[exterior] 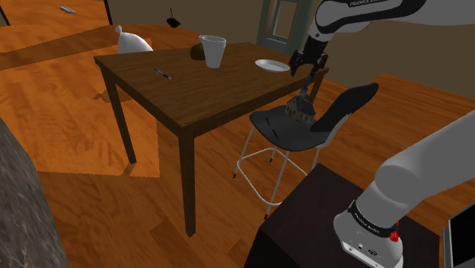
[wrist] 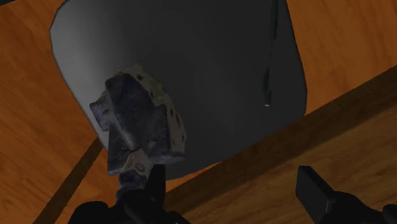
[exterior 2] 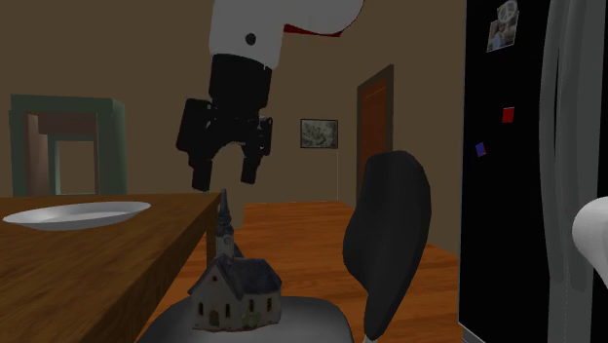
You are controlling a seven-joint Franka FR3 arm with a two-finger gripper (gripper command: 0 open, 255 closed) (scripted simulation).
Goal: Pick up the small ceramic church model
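church [exterior 2: 235, 288]: small, pale walls, dark bluish roof, thin spire. I see it upright on the chair seat, at the seat's edge toward the tabletop.
chair [exterior: 283, 126]: black seat and curved back, thin metal legs. It stands on the wood floor, just beside the tabletop's corner.
jaws: wide apart, clasping nothing. They point down right over the church, with the tips just above the spire top in the second exterior view. I see no contact.
wrist view: the spire runs toward one black finger [wrist: 151, 191]. The other finger stands well apart from it, over brown wood.
arm [exterior: 358, 17]: white, enters at the shoulder view's upper right and bends down over the chair.
tabletop [exterior: 190, 91]: dark brown wood.
plate [exterior: 272, 65]: white, on the tabletop corner nearest the jaws.
cup [exterior: 212, 51]: pale, upright, on the tabletop beyond the plate toward the shoulder view's left.
pen [exterior: 163, 74]: small and dark, lying flat on the tabletop, apart from the cup.
fridge [exterior 2: 507, 195]: black with magnets, at the second exterior view's right, behind the chair.
stand [exterior: 320, 228]: dark box, at the shoulder view's lower right.
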